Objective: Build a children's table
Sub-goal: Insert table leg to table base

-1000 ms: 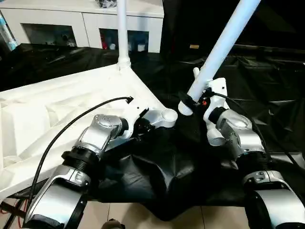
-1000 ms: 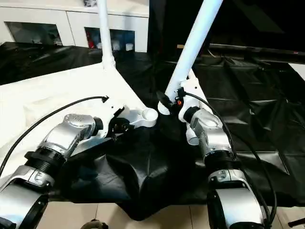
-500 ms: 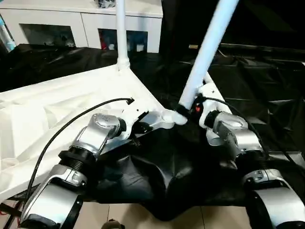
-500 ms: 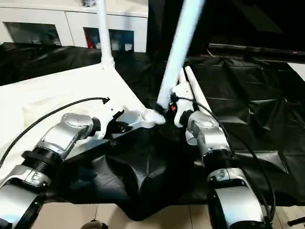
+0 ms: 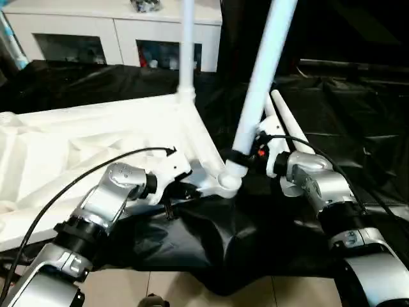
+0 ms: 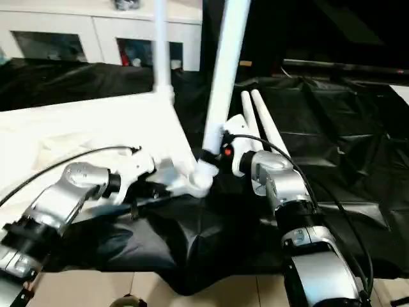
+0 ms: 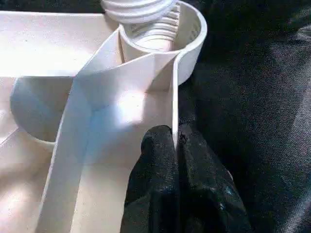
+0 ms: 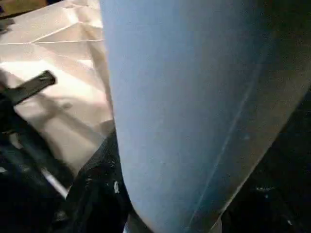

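Tabletop (image 5: pixel 96 137) lies upside down on the black-draped work table (image 5: pixel 358 109), ribbed underside up. Everything below is placed relative to its near corner socket (image 5: pixel 225 182), the one at the table's front edge.

My left gripper (image 7: pixel 177 145) is clenched on the thin rim wall of the tabletop just beside that socket; black fingers (image 7: pixel 158 160) pinch the wall from both sides, pressed together with only the plastic edge between them. My left forearm (image 5: pixel 112 195) runs across the ribbed underside towards the socket.

My right gripper (image 5: pixel 246 153) is grasping a white leg (image 5: pixel 262 77) just above the socket. The leg rises steeply from the socket, tilted slightly away to my right. Its threaded end (image 7: pixel 141 7) sits at the socket's mouth, threads still visible above the rim, so not fully in. Black finger (image 8: pixel 95 194) shows against the leg's side in the right wrist view.

A second leg (image 5: pixel 186 51) stands upright in the far corner socket, behind the near one. Two more loose legs (image 6: pixel 259 125) lie side by side on the black cloth, beyond the near socket on my right side, behind my right wrist.

White cabinet (image 5: pixel 115 32) with glass doors stands behind the work table.
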`<state>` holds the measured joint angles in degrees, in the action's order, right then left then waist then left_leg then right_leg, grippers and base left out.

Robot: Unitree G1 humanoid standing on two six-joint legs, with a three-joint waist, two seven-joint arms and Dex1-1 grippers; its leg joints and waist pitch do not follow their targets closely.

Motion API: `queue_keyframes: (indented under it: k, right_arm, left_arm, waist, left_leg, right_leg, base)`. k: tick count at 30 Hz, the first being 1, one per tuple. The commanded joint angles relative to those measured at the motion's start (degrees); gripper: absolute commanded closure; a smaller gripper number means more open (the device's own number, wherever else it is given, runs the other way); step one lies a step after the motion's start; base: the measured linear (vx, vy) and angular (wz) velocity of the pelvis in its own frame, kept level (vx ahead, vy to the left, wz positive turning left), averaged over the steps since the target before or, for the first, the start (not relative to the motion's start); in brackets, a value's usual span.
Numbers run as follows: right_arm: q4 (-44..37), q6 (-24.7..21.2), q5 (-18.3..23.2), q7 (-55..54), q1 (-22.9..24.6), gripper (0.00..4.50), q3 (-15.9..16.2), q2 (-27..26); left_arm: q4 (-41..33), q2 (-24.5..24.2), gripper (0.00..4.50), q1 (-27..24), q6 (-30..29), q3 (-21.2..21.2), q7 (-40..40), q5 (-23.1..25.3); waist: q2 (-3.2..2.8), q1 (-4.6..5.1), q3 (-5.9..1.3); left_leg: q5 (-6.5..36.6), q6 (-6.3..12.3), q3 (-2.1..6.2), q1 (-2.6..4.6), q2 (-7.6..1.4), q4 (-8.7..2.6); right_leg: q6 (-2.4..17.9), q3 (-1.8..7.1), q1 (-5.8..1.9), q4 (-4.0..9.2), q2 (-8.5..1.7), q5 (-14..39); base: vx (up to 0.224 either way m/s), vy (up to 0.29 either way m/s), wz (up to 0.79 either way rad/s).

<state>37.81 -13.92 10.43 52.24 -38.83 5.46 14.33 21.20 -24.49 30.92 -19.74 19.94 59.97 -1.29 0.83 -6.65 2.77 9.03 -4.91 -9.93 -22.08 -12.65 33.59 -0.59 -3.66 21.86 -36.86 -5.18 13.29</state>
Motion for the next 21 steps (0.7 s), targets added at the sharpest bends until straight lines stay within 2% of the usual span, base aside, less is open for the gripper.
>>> queue_keyframes:
  k: [1, 2, 7, 14, 21]
  right_arm:
    - [-0.7, -2.3, -1.0, 1.9, 1.5, 2.59, 2.0, 0.8]
    - [-1.1, -2.6, -1.1, 2.1, 1.8, 2.59, 2.3, 0.8]
    - [-2.6, -4.1, -1.2, 1.6, 2.3, 2.59, 2.5, 0.5]
    - [-3.4, -4.9, -1.0, 1.5, 2.8, 2.59, 2.9, -0.1]
    - [-3.2, -5.7, -0.7, 1.2, 2.8, 2.59, 3.1, -1.0]
  left_arm:
    - [0.4, 0.8, 4.5, -1.1, -0.4, 0.4, -0.9, 0.6]
    - [0.4, 0.9, 4.5, -1.2, -0.5, 0.0, -1.5, 0.8]
    - [-0.6, 1.0, 4.5, -1.8, -1.1, -0.2, -3.0, 1.0]
    - [-0.8, 1.3, 4.5, -1.6, -1.0, -0.2, -3.2, 1.2]
    - [-0.7, 1.6, 4.5, -1.4, -1.1, -0.3, -3.2, 1.6]
  waist:
    - [-0.53, 0.12, -3.59]
    - [-0.18, 0.11, -3.57]
    - [-0.29, 0.19, -3.51]
    - [-0.19, 0.24, -3.58]
    - [-0.18, 0.24, -3.51]
  left_leg:
    - [13.1, -0.95, -0.17, 1.39, -0.6, -4.08]
    - [12.7, -0.96, -0.11, 1.34, -0.6, -4.15]
    - [13.6, -1.35, -0.11, 1.4, -0.59, -4.25]
    - [12.4, -1.12, -0.11, 1.33, -0.56, -4.21]
    - [13.0, -1.31, -0.11, 1.34, -0.57, -4.31]
  right_leg:
    - [13.7, 2.17, -2.33, 4.29, -2.52, 1.4]
    - [13.2, 2.21, -2.31, 4.29, -2.59, 2.2]
    - [12.6, 2.31, -2.06, 4.61, -2.63, 4.7]
    - [12.6, 2.29, -1.96, 4.44, -2.56, 3.2]
    - [12.3, 2.32, -1.9, 4.58, -2.6, 4.4]
  base:
    - [0.0, 0.0, 0.0]
    - [0.0, 0.0, 0.0]
    - [0.0, 0.0, 0.0]
    - [0.0, 0.0, 0.0]
    - [0.0, 0.0, 0.0]
